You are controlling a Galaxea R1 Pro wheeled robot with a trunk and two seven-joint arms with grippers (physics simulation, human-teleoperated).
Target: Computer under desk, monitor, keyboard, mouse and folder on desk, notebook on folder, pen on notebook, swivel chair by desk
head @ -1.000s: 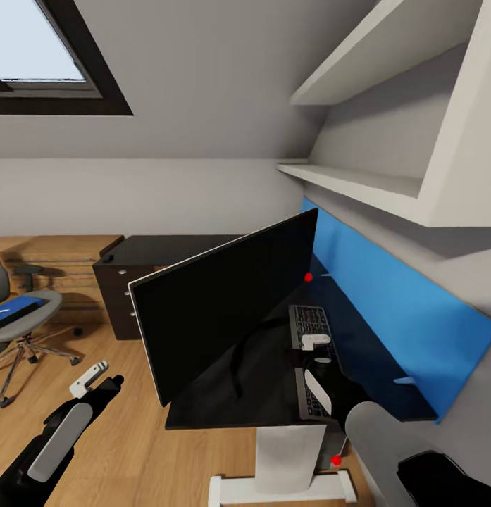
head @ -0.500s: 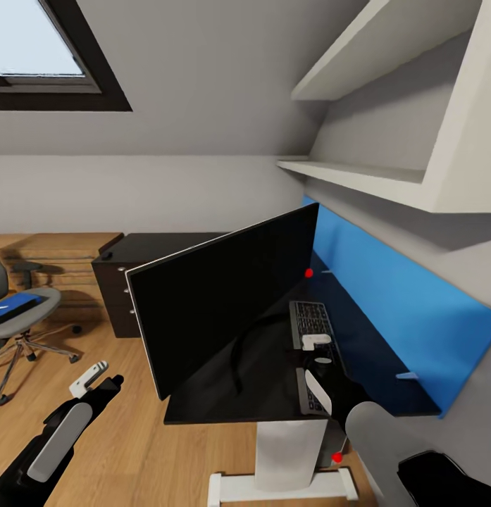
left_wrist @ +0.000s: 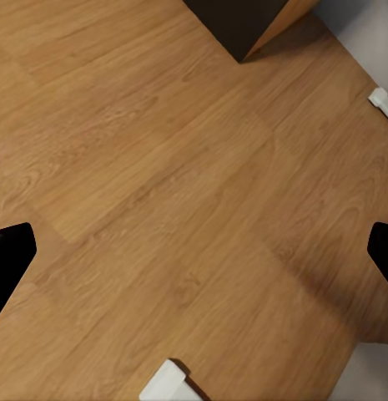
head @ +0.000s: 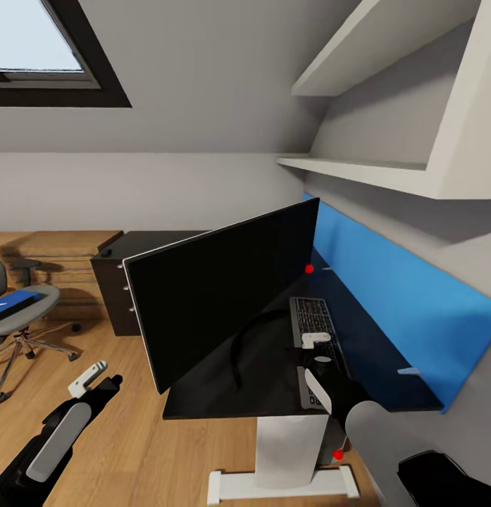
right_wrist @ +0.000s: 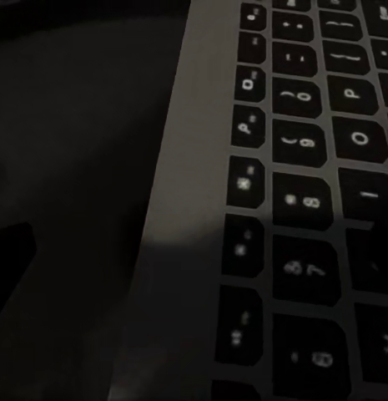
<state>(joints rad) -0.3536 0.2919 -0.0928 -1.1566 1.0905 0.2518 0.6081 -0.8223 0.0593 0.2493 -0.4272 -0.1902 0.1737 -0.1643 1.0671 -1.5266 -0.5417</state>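
Observation:
The monitor (head: pixel 224 299), a big black screen, stands turned at an angle on the glossy black desk (head: pixel 375 345). Behind it the keyboard (head: pixel 311 318) lies along the desk near the blue rear panel. My right gripper (head: pixel 317 349) hovers open just above the keyboard's keys (right_wrist: pixel 302 192), with one finger (right_wrist: pixel 10 259) at the edge of its view. My left gripper (head: pixel 104 379) hangs open over the wooden floor (left_wrist: pixel 177 192), its fingers (left_wrist: pixel 10 255) spread wide. The swivel chair (head: pixel 23 313) stands far left with the blue folder (head: pixel 13 303) on its seat. A red mark (head: pixel 337 454) shows under the desk.
A dark drawer unit (head: pixel 115 296) stands at the desk's far end, with a light wooden chest (head: pixel 62 253) beyond it. White shelves (head: pixel 358 169) hang above the desk. The desk's white leg and foot (head: pixel 284 458) are close in front.
The whole picture has drifted slightly, so the camera moved. Both grippers keep their places and stay open; the keyboard and monitor have not shifted on the desk.

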